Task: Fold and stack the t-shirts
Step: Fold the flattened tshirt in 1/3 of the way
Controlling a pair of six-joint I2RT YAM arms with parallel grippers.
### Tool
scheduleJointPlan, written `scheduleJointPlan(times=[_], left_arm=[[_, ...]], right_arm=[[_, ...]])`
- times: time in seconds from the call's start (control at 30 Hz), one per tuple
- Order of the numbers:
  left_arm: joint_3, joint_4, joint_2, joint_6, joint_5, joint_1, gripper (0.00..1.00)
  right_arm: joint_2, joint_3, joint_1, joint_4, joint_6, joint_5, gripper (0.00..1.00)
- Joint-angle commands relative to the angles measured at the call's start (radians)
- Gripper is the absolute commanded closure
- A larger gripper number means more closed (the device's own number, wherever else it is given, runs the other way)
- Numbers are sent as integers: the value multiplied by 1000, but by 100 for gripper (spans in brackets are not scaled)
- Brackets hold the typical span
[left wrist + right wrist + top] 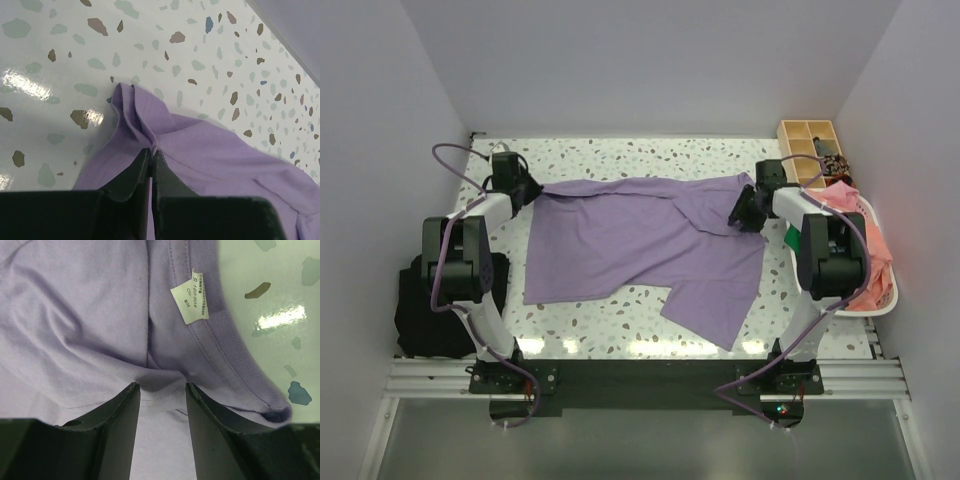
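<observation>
- The lavender t-shirt (640,240) lies spread across the middle of the tabletop (610,318). Its upper edge is drawn out in a line towards the far edge, and one sleeve hangs down towards the near right.
- The left gripper (151,156) sits near the far left corner. Its two fingers are pressed together, pinching a bunched fold of the lavender cloth. The fold stands up in ridges just past the fingertips.
- The right gripper (161,390) sits near the far right, at the collar end of the same shirt. Its fingers (120,415) stand apart, and smooth lavender cloth shows in the gap between them.
- In the right wrist view, a white size label (192,297) lies inside the ribbed collar (235,355), just beyond the fingertips.
- A white basket (886,298) stands along the right edge. It holds a salmon-pink t-shirt (872,245), and a sliver of green cloth (790,237) shows at its left side.
- A wooden divided box (807,128) sits in the far right corner, just behind the basket.
- A black fabric bundle (420,320) rests off the left edge, beside the left arm.
</observation>
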Motion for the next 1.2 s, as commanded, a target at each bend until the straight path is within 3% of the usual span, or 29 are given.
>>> scheduleJointPlan(times=[0.0,0.43,0.63,0.73,0.8,0.93,1.17], left_arm=[[0,34,-2,21,10,11,96],[-11,40,-1,18,16,11,96],[-11,43,-2,15,17,11,96],[-11,43,-4,15,16,11,96],[-11,41,-7,15,17,11,96],[-11,40,-11,20,16,11,96],[10,-29,-71,113,-35,11,97]], right_arm=[[-5,2,-8,-1,-6,31,52],[-7,-3,-8,-7,-26,63,51],[18,2,-8,14,-28,3,54],[15,-9,-8,37,-29,-24,64],[9,-9,-10,42,-34,-43,85],[-40,-32,-10,74,-37,-76,100],[-223,-17,-8,28,-40,-21,100]])
